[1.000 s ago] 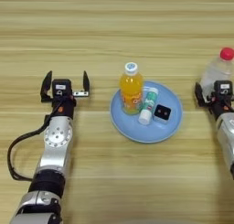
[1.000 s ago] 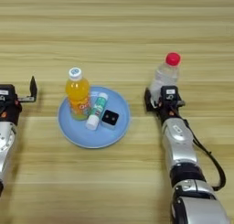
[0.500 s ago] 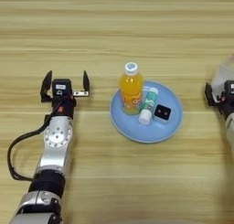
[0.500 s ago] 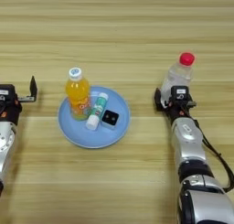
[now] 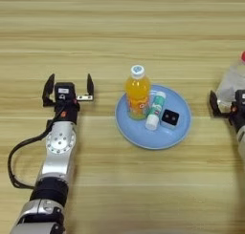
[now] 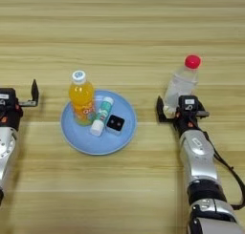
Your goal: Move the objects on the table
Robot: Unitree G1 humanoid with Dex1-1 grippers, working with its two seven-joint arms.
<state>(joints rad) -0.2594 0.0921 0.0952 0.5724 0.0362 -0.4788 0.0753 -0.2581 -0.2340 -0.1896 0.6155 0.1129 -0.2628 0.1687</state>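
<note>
A blue plate [image 6: 83, 143] in the middle of the table [image 6: 119, 32] holds the objects. A small orange-drink bottle [image 6: 81, 97] stands upright at its left. A teal-and-white tube [image 6: 102, 115] lies beside it, and a tiny black block [image 6: 115, 123] lies to the right. My right gripper [image 6: 181, 107] is right of the plate, open beside the base of a clear bottle [image 6: 180, 85] with a red cap, which leans to the right. My left gripper [image 5: 68, 87] is held above the table left of the plate, open and holding nothing.
Both forearms extend above the table toward the near edge, the left one trailing a black cable [image 5: 16, 161]. Bare wood stretches across the far half of the table behind the plate.
My right gripper has carried the clear bottle to the right, away from the plate, and the bottle now tilts. The left arm and the plate's contents have not moved.
</note>
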